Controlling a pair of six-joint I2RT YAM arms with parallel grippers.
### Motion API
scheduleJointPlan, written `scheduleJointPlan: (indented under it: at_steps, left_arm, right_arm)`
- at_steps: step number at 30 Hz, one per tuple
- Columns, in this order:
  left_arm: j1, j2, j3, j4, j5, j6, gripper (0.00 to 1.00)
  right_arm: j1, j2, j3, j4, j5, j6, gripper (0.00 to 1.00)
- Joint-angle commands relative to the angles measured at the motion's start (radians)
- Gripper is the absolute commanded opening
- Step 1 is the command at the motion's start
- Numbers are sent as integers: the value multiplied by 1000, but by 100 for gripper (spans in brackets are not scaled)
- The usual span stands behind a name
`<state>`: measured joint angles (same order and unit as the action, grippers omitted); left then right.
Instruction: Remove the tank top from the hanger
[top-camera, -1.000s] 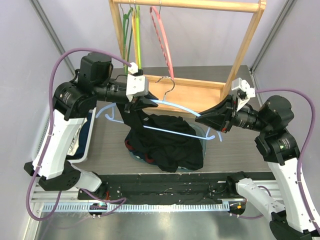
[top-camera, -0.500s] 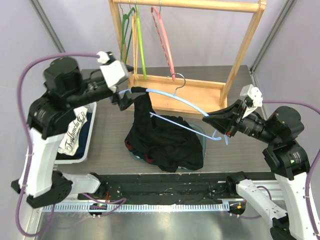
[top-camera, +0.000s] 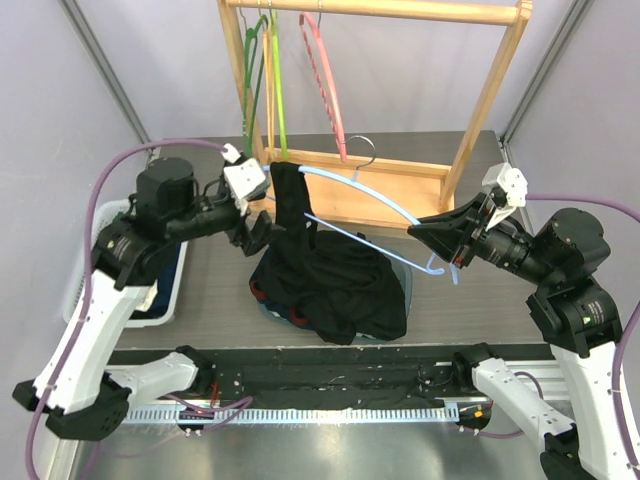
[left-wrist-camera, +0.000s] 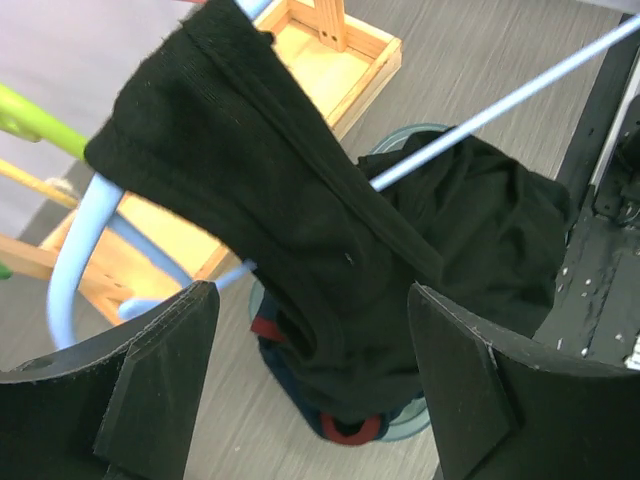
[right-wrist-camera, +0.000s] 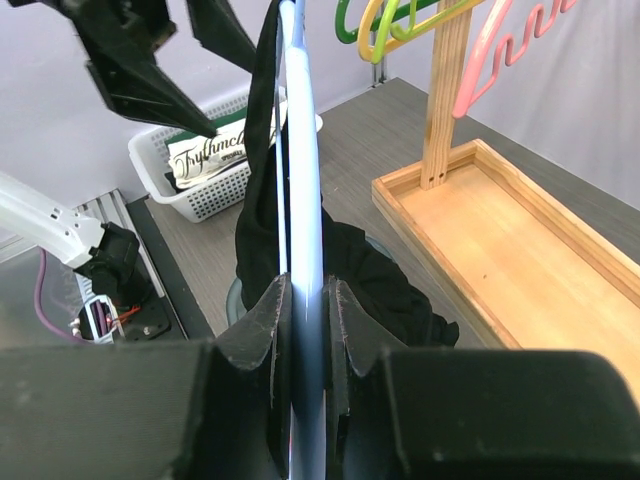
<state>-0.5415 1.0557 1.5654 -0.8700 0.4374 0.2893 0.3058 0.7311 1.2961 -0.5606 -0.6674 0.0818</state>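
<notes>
In front of the wooden clothes rack, the right gripper pinches the light-blue plastic hanger, the black fabric tank top hooked on its far end by one strap, with the left gripper spread beside it; only that strap is left to free.

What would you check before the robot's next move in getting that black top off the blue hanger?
1. Right pincer shut on the blue hanger: ok.
2. Left pincer open, both fingers still just short of the tank top: ok.
3. Tank top off the hanger: not ok, a strap is draped over the hanger's far end.
4. Strap free to slide off, not snagged: cannot tell.
5. Somewhere for it to drop: ok, the clothes pile lies underneath.
</notes>
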Motion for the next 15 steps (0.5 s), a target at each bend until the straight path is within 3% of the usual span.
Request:
scheduleJointPlan:
  at_steps: [1,9,15]
  left_arm:
    - [6,41,31,106,49,-64,80]
    - [6,116,50,132,40,-56,71]
    - [6,121,62,134,38,-52,44]
  right_arm:
    - [3,-7,32,88,-8,21,1]
    - [1,-22,16,85,-20,26,1]
    - [3,-21,2,93,-28,33,1]
